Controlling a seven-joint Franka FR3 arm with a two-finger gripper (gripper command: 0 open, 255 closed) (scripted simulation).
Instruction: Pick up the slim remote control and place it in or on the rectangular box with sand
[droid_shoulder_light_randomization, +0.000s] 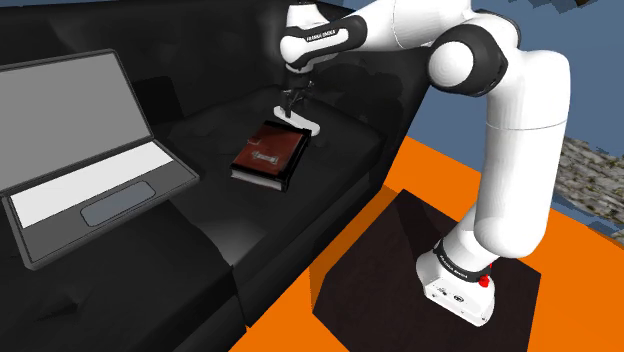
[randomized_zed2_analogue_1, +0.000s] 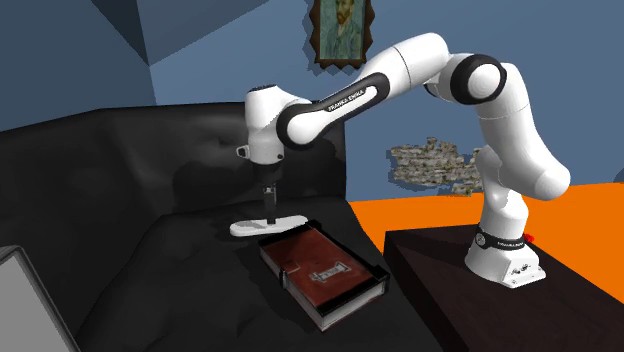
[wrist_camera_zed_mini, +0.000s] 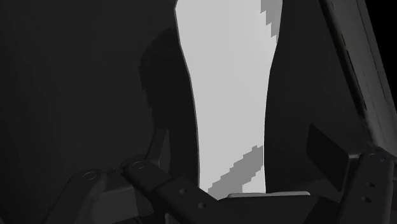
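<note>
Two black fingers (wrist_camera_zed_mini: 299, 95) of the tool (wrist_camera_zed_mini: 229, 25) stood wide apart, clear of the long sides of the white remote (wrist_camera_zed_mini: 229, 95), so the tool was still open around it across its slim width, which looked like the only span the fingers could take. The arm reached down nearly straight, and the tool (droid_shoulder_light_randomization: 292, 104) met the remote (droid_shoulder_light_randomization: 310, 126) near the middle, probably so that it would hang level once raised. The remote (randomized_zed2_analogue_1: 248, 227) lay flat on the black sofa (randomized_zed2_analogue_1: 120, 180). It sat just beside the far corner of the dark red box (randomized_zed2_analogue_1: 322, 268), with the tool (randomized_zed2_analogue_1: 269, 212) upright above it. The box (droid_shoulder_light_randomization: 268, 152) was a flat, book-like case resting on the same cushion, its top closed, and no sand could be seen. That suggested the remote would have to be set on the top rather than inside. Since the box was so near, the carry looked short: a small lift and a sideways shift. An open grey laptop (droid_shoulder_light_randomization: 85, 150) rested well apart on the sofa (droid_shoulder_light_randomization: 120, 280), clear of that path.
</note>
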